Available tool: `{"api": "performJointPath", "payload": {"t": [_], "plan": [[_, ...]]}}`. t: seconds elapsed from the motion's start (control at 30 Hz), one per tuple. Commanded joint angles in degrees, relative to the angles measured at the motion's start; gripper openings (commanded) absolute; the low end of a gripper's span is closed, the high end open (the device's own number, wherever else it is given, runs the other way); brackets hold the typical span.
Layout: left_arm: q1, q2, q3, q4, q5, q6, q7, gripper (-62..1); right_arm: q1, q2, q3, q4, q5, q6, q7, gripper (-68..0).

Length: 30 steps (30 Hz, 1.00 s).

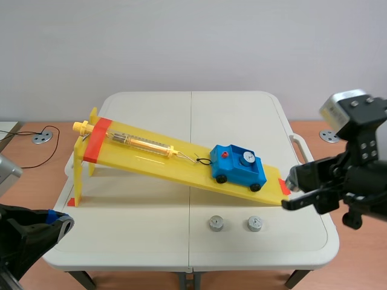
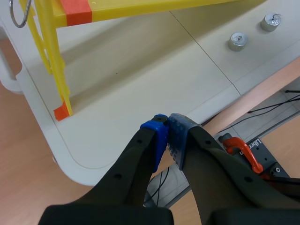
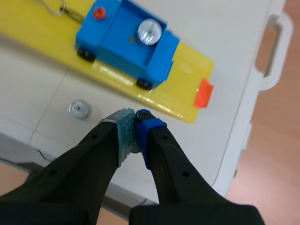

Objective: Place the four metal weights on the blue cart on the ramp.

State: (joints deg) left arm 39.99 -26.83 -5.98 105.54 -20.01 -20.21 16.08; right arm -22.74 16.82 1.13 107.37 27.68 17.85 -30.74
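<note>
The blue cart (image 1: 238,168) sits low on the yellow ramp (image 1: 151,158), tied by a cord to a spring scale. One metal weight (image 1: 247,158) lies in its tray (image 3: 149,32). Two more weights (image 1: 216,223) (image 1: 254,224) rest on the table in front of the ramp. My right gripper (image 1: 288,194) is shut on a metal weight, hovering by the ramp's low end; in its wrist view the gripper (image 3: 135,121) is above the table, one weight (image 3: 79,108) beside it, the other mostly hidden under its fingers. My left gripper (image 2: 168,132) is shut and empty over the table's near left edge.
The ramp's tall yellow support leg (image 2: 56,70) stands at the left on the white folding table (image 1: 133,241). A table handle (image 3: 274,51) juts out at the right edge. A cable and small metal discs lie on the wooden surface beyond the table.
</note>
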Motion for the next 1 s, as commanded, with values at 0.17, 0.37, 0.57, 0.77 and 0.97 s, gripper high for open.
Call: {"api": "performJointPath", "payload": {"t": [0.17,0.37,0.57,0.77,0.97], "plan": [[-1.16,0.28,-1.03,4.17,-4.22,-1.20,-5.53,-55.8,7.91,-3.43,6.47,3.58,6.67,0.63,6.67,-66.9],[-1.16,0.28,-1.03,4.17,-4.22,-1.20,-5.53,-55.8,14.58,-7.80,5.09,-2.89,6.64,0.66,6.69,-66.9],[-1.14,0.26,-1.03,4.17,-4.22,-1.20,-5.53,-55.8,21.22,-10.54,3.10,-11.74,6.60,3.23,8.20,-66.9],[-1.14,0.26,-1.03,4.17,-4.22,-1.20,-5.53,-55.8,26.40,-12.52,1.38,-19.50,6.14,4.81,9.25,-66.9],[-1.14,0.28,-1.03,4.17,-4.22,-1.20,-5.53,-55.8,29.29,-13.70,0.17,-24.13,4.70,6.29,10.14,-66.9]]}}
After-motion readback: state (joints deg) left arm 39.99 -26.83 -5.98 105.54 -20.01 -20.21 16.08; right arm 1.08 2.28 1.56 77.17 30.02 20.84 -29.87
